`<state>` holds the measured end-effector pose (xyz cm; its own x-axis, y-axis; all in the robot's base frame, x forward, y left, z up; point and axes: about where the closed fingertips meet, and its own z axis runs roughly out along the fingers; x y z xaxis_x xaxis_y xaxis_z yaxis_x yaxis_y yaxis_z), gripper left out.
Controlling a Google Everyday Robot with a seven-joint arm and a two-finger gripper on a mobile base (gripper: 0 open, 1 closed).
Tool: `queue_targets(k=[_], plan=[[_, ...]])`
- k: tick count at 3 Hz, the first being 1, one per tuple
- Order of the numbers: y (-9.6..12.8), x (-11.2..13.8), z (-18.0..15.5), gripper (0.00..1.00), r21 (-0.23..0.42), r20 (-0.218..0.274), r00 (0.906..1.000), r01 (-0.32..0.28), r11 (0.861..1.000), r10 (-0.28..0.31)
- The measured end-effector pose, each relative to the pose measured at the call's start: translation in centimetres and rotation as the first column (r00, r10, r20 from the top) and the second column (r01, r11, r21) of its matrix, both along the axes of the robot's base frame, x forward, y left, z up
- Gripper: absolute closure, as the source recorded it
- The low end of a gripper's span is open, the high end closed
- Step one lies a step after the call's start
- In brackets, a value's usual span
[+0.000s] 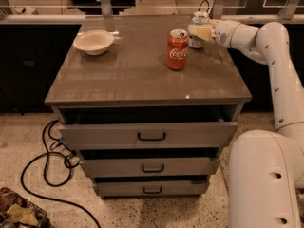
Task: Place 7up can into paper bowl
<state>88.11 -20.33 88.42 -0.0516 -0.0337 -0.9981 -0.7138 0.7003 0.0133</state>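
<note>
The 7up can [200, 19], silvery with a silver top, stands at the back right of the grey cabinet top [133, 77]. My gripper [197, 32] reaches in from the right and sits across the can's middle, hiding part of it. The paper bowl [94, 42], off-white and shallow, sits empty at the back left of the top, far from the gripper.
A red Coca-Cola can [177, 50] stands just left and in front of the 7up can. The top drawer [147, 133] is pulled slightly open. A black cable [45, 167] lies on the floor at the left. A railing runs behind the cabinet.
</note>
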Motion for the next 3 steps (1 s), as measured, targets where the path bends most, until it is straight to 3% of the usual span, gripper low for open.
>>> queue_targets(k=[1, 2, 3], plan=[[0.39, 0.09, -0.11, 0.84, 0.001, -0.002, 1.0000, -0.005, 1.000, 0.005], [0.77, 0.18, -0.22, 1.00, 0.001, -0.003, 1.0000, -0.009, 1.000, 0.009], [0.81, 0.18, -0.12, 1.00, 0.000, -0.003, 1.0000, -0.009, 1.000, 0.009]])
